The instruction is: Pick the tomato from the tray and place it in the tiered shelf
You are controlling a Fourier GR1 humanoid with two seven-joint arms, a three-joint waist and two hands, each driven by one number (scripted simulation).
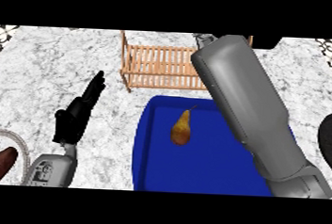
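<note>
While the tomato stayed out of sight — hidden, if anywhere, past the right forearm (252, 113) over the wooden tiered shelf (160, 66) — only a brownish pear (181, 128) lay on the blue tray (215, 177); the right hand's state could not be told. Left hand (78, 112) rested open, fingers straight, above the grey-white marble counter (52, 66).

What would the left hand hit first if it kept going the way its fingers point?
Probably nothing: the left hand points up and slightly right over bare counter, passing left of the shelf.

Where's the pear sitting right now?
In the head view the pear lies on the blue tray, left of centre, just left of the right forearm and below the wooden tiered shelf.
</note>
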